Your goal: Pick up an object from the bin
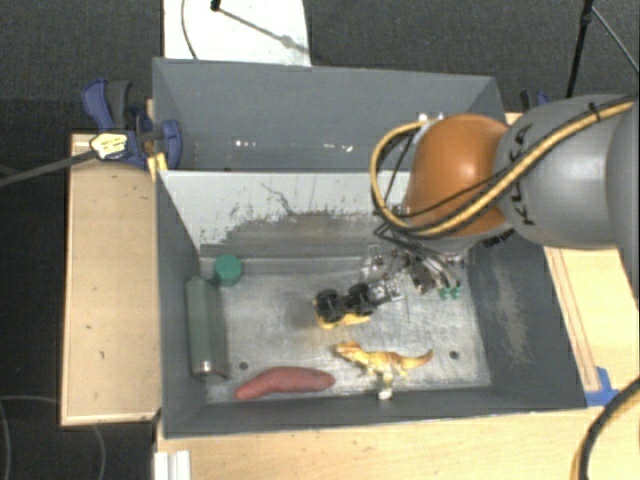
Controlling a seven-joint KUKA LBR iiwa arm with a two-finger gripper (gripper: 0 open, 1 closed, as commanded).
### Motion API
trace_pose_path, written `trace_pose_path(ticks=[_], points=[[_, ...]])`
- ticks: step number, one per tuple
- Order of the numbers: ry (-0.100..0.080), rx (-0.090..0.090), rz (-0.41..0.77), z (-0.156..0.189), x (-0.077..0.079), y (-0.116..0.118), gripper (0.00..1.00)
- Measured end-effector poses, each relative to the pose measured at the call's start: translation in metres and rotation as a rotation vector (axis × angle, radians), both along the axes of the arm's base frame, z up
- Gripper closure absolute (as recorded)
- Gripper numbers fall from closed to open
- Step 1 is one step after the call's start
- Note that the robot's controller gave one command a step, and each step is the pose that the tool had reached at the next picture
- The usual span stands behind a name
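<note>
While the arm (560, 183) reaches into the grey metal bin (330, 118) from the right, its orange cover (450, 173), looped round with black and yellow cables (395, 158), hangs over the back right part of the floor. Below the cover the gripper (380, 290) sits low over the middle of the bin, at the right end of a small black and yellow toy vehicle (343, 306). It looks to be touching that end of the toy, but how far the gripper is open, and whether it has hold of anything, I cannot tell, as the metal parts blur together there.

Just in front of the toy vehicle, nearer the front wall, a yellow-orange toy dinosaur (385, 358) lies on its side, with a tiny white bit (384, 394) close below it. Further left along the front wall lies a red sausage-shaped thing (285, 381). Along the left wall a grey-green cylinder (203, 326) lies lengthwise, and a small green round piece (228, 269) sits just beside its far end, in the back left corner. These are all well apart from the gripper.
</note>
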State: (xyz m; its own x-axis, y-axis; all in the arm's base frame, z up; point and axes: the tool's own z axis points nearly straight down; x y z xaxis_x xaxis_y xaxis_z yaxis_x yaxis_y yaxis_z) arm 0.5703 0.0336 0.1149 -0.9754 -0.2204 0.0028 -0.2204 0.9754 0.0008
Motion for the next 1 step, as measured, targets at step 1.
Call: trace_pose_path(ticks=[1], points=[[-0.006,0.000,0.011,0.1096,-0.0203,-0.0077,1.00]])
